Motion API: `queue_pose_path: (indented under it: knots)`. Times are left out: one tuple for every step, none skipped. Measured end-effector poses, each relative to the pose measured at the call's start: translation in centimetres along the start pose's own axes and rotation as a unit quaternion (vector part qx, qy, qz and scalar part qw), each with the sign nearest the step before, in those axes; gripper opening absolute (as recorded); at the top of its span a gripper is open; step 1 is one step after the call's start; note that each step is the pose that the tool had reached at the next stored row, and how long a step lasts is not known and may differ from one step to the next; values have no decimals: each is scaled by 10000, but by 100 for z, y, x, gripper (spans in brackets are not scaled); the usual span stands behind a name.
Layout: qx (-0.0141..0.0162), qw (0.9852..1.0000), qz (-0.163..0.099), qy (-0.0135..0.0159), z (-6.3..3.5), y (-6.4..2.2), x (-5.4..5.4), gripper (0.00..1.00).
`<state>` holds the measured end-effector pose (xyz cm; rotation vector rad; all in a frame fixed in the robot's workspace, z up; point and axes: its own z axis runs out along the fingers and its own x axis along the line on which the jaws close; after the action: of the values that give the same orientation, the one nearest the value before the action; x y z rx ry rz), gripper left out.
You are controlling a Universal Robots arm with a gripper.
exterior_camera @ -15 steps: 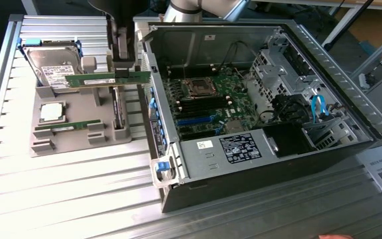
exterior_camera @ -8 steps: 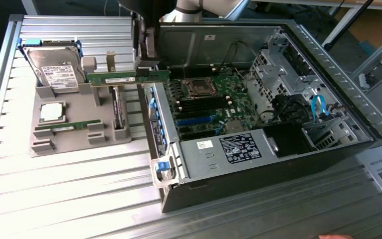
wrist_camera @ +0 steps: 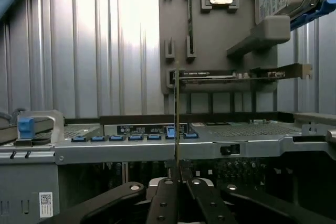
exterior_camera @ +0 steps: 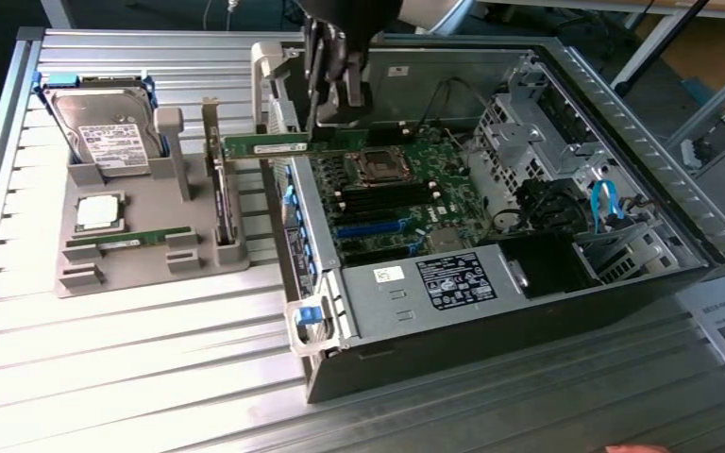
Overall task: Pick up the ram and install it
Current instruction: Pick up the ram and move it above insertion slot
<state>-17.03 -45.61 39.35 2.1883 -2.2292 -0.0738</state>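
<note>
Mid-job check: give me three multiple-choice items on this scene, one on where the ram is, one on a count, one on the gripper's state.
1. Where is the ram by the gripper? A in a motherboard slot; B in the air over the wall of the computer case; C on the table.
2. How many more lie in the grey holder? A none; B one; C three.
3. The gripper is: A open, empty; B shut on the processor; C shut on the ram.
Answers: 1 B, it juts out past the wall. 2 B, one green stick lies there. 3 C, the wrist view shows it clamped.
</note>
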Motion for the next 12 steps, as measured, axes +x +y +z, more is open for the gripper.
queue_pose_path:
  knots:
    - [0, 10000, 0, 0, -3, -66, -1, 12]
    - [0, 10000, 0, 0, -6, -134, -3, 12]
    - [0, 10000, -1, 0, -9, -191, -4, 12]
    - [0, 10000, -1, 0, -11, -230, -4, 12]
    - [0, 10000, -1, 0, -13, -288, -5, 12]
    - [0, 10000, -1, 1, -17, -352, -7, 12]
    - [0, 10000, -2, 0, -18, -395, -8, 12]
    - [0, 10000, -2, 0, -20, -436, -8, 12]
    - [0, 10000, -2, 0, -21, -468, -9, 12]
    - [0, 10000, -2, 0, -24, -513, -10, 12]
    - [0, 10000, -2, 0, -25, -546, -10, 12]
    - [0, 10000, -2, 0, -26, -578, -11, 12]
